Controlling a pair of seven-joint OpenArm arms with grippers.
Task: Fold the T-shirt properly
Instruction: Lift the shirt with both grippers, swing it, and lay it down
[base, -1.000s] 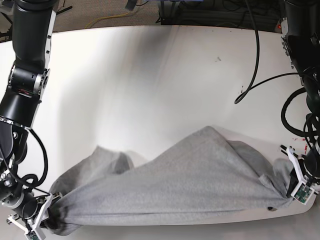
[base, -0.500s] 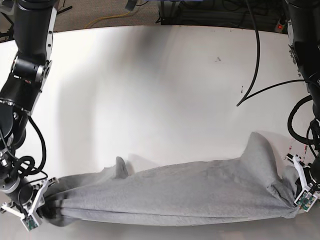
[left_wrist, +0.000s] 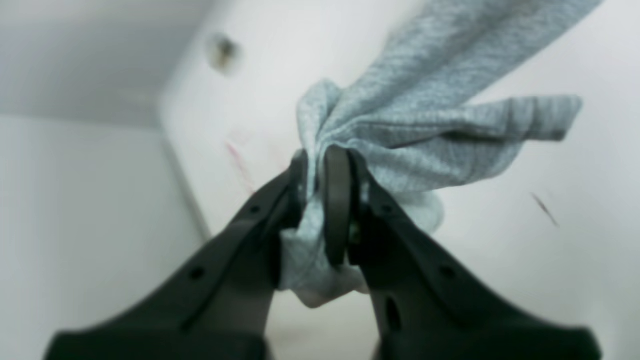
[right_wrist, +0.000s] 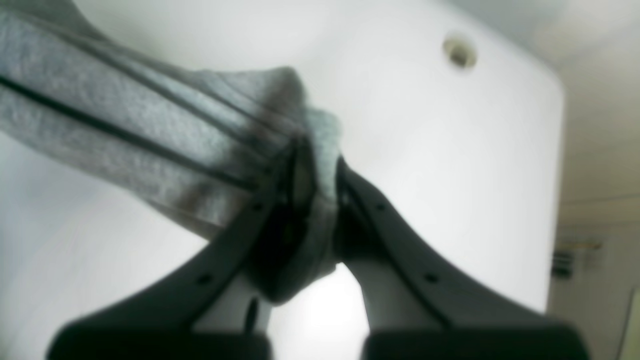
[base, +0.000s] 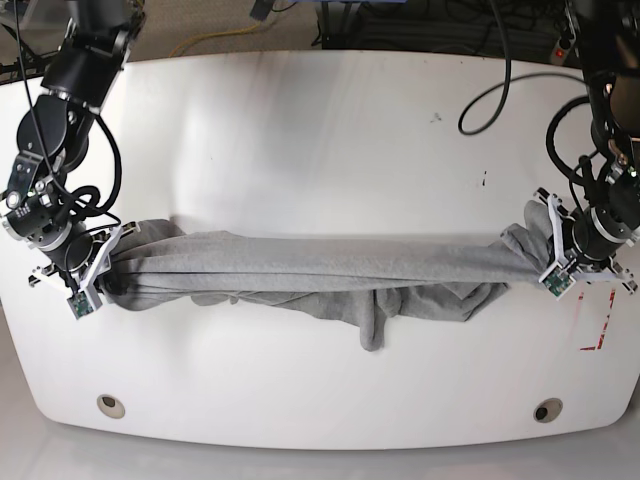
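Note:
The heather-grey T-shirt (base: 320, 262) is stretched into a long bunched band across the white table (base: 320, 130), with a fold drooping near its middle (base: 372, 325). My left gripper (base: 548, 250) is at the band's right end in the base view and is shut on the T-shirt. In the left wrist view the cloth (left_wrist: 425, 115) bunches between the closed fingers of the left gripper (left_wrist: 320, 165). My right gripper (base: 110, 262) is shut on the other end. The right wrist view shows the T-shirt (right_wrist: 125, 125) pinched in the right gripper (right_wrist: 315, 160).
Two round holes (base: 111, 405) (base: 547, 411) sit near the table's front edge. Red marks (base: 600, 330) lie at the right, below the left gripper. Black cables (base: 490, 80) hang over the table's far right. The floor shows beyond the back edge.
Both arms have carried the shirt's ends away from the front edge toward mid-table. The cloth, earlier already stretched out between both grippers, is now pulled taut into a narrow band.

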